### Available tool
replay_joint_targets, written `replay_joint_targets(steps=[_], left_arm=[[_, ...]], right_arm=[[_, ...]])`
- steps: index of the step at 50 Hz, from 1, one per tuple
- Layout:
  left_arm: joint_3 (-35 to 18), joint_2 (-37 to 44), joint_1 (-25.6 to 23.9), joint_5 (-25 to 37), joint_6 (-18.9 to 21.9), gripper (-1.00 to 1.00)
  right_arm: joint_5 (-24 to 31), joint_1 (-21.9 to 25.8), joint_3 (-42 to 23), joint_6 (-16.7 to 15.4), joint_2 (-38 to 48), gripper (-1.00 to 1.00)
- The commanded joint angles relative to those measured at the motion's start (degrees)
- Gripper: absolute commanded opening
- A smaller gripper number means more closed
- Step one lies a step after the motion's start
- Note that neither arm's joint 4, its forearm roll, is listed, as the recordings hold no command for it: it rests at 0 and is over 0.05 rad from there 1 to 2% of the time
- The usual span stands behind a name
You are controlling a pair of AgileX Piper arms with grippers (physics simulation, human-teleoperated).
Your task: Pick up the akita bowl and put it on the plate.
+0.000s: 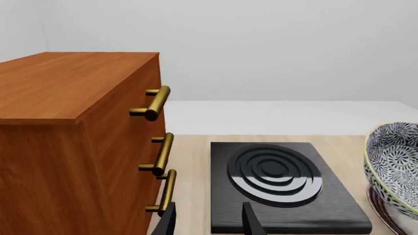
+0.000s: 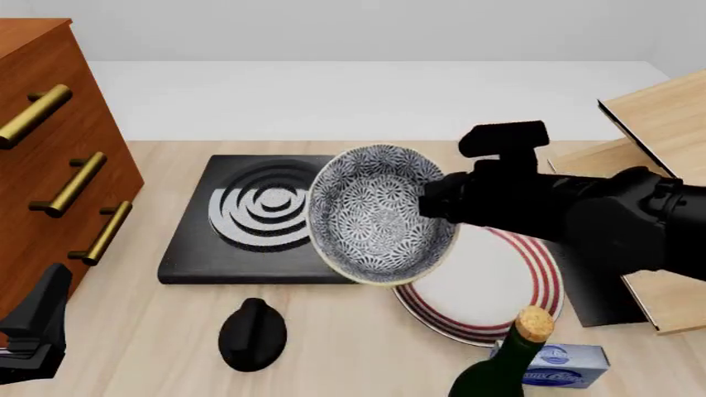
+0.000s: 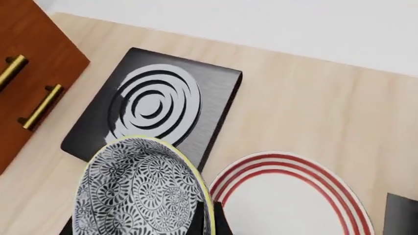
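The light wooden table carries everything, smooth and pale-grained. At its left stands a tall reddish-brown cabinet with three brass bar handles. Next in size is the black square slab, matte, with raised grey-white rings on top. Beside it, to the right, lies the plate, broad, flat and white, red rings circling its rim; nothing rests on it.

The akita bowl is off the table, tilted steeply so its patterned inside faces the front camera, hanging over the slab's right edge and the plate's left rim. It is deep and round, dense blue-grey flowers inside and out, with a pale yellowish lip, and it is empty. The right gripper is clamped on the bowl's rim, one finger on each side of the wall.

The left gripper sits low near the cabinet, fingers parted and holding nothing.

Along the near edge: a dark green bottle with a cork, a small blue-and-white box, and a black knob-like lump.
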Motion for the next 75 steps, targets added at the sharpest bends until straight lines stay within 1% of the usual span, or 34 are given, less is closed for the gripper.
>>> replay_joint_targets(steps=[1,6,9,11,17,23,25,33,38,40,43,52,53,54,55,56,57,59,62,69,71,75], left_arm=[[0.0,0.0,0.0,0.0,0.0,1.0],[0.0,0.1,0.0,-0.1,0.0,1.0],[0.0,0.0,0.0,-0.1,0.0,1.0],[0.0,0.1,0.0,-0.1,0.0,1.0],[0.0,0.0,0.0,0.0,0.0,1.0],[0.0,-0.1,0.0,0.0,0.0,1.0],[0.0,0.0,0.0,0.0,0.0,1.0],[0.0,0.0,0.0,0.0,0.0,1.0],[0.0,0.0,0.0,0.0,0.0,1.0],[0.0,0.0,0.0,0.0,0.0,1.0],[0.0,-0.1,0.0,0.0,0.0,1.0],[0.0,0.0,0.0,0.0,0.0,1.0],[0.0,-0.1,0.0,0.0,0.0,1.0],[0.0,0.0,0.0,0.0,0.0,1.0],[0.0,-0.1,0.0,0.0,0.0,1.0],[0.0,-0.1,0.0,0.0,0.0,1.0],[0.0,-0.1,0.0,0.0,0.0,1.0],[0.0,-0.1,0.0,0.0,0.0,1.0],[0.0,-0.1,0.0,0.0,0.0,1.0],[0.0,-0.1,0.0,0.0,0.0,1.0],[0.0,-0.1,0.0,0.0,0.0,1.0],[0.0,0.0,0.0,-0.1,0.0,1.0]], right_arm=[[-0.4,-5.8,2.3,-0.5,-2.2,-1.0],[-0.8,-7.9,3.3,-0.2,-2.9,-1.0],[-0.8,-9.5,3.6,-1.2,-3.2,-1.0],[-1.0,-9.7,4.1,-0.4,-3.4,-1.0],[-2.7,-12.4,5.8,-1.0,-2.4,-1.0],[-4.6,-13.5,7.5,-0.1,-1.2,-1.0],[-4.9,-14.5,7.7,-0.8,-0.8,-1.0],[-6.8,-16.1,9.4,-0.3,0.1,-1.0],[-7.7,-17.9,9.6,-1.1,1.2,-1.0],[-8.2,-19.5,9.4,-2.1,2.3,-1.0],[-9.2,-19.7,9.8,-1.3,3.1,-1.0],[-10.7,-22.7,9.8,-2.4,5.2,-1.0],[-10.9,-22.9,9.9,-2.5,5.4,-1.0],[-11.5,-22.3,10.3,-1.0,5.7,-1.0],[-11.9,-22.0,10.6,-0.3,5.9,-1.0],[-11.9,-22.6,10.4,-1.2,6.2,-1.0],[-12.0,-22.9,10.4,-1.5,6.4,-1.0],[-12.7,-22.8,10.8,-0.9,6.9,-1.0],[-12.8,-23.1,10.9,-1.1,7.3,-1.0],[-14.1,-23.3,11.4,-0.5,8.6,-1.0],[-14.6,-22.7,11.8,0.4,8.7,-1.0],[-14.9,-23.1,11.9,-0.1,9.3,-1.0]])
